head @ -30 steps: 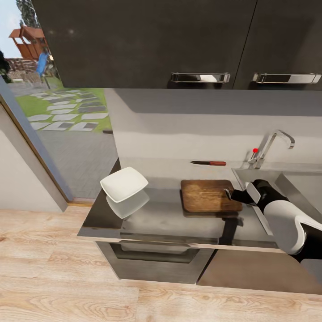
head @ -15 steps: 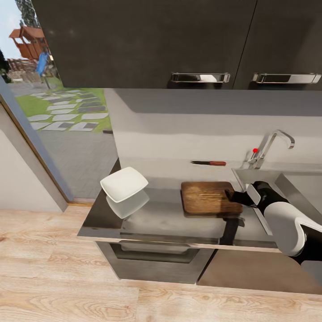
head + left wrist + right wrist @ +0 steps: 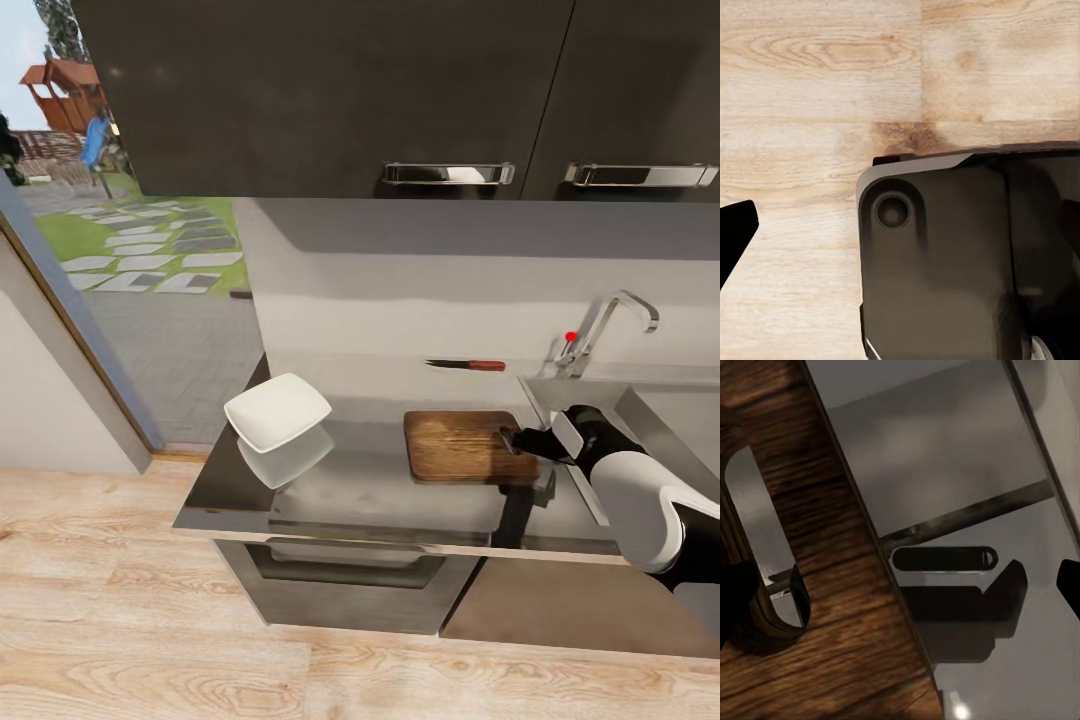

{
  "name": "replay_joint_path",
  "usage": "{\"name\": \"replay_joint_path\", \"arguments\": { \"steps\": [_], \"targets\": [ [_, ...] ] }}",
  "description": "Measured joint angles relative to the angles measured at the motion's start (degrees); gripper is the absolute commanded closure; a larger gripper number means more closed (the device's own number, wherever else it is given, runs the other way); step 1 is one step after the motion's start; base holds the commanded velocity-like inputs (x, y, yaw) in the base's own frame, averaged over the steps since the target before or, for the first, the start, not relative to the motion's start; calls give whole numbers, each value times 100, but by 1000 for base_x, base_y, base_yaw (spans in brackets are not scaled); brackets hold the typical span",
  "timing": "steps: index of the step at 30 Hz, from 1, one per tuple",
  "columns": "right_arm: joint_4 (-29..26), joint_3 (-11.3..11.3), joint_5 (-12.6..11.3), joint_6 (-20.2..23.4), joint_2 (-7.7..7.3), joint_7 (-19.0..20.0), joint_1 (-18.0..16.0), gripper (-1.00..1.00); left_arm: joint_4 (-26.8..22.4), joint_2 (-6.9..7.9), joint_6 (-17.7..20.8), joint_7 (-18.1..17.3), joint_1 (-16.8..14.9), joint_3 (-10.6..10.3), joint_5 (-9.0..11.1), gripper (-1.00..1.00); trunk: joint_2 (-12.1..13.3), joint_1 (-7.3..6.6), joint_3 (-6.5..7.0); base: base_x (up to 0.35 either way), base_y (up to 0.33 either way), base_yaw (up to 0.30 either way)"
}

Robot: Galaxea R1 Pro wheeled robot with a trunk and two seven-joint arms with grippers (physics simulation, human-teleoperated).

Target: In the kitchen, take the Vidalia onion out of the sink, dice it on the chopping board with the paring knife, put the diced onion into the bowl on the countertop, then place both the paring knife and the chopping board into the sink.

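The dark brown chopping board [image 3: 458,445] lies on the grey countertop [image 3: 360,485], left of the sink [image 3: 540,384]. My right gripper [image 3: 513,438] is at the board's right end. In the right wrist view its fingers [image 3: 736,596] stand wide apart, one over the handle slot [image 3: 757,525], the other out past the board's [image 3: 832,510] edge. The paring knife [image 3: 467,365] rests by the backsplash behind the board. The white bowl [image 3: 278,410] sits empty at the counter's left. The Vidalia onion is out of view. My left gripper's finger [image 3: 735,236] hangs over the wooden floor.
A chrome tap [image 3: 605,325] with a red knob stands behind the sink, and my right arm [image 3: 640,500] covers part of the basin. Glossy black upper cabinets [image 3: 350,90] overhang the counter. A glazed opening [image 3: 130,250] to a garden is at the left.
The right gripper has dropped slightly at the board's right end. The board has shifted a little toward the counter's front and now sits squarer.
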Motion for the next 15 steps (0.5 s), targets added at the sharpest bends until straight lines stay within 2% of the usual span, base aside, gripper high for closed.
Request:
{"name": "replay_joint_path", "arguments": {
  "steps": [15],
  "targets": [
    [-109, -10, -28, -5, 9, 26, 0, -100, 1, 0, 1, 0, 0, 0, 0, -100, 0, 0, 0, 0, 0, 0]
  ]
}}
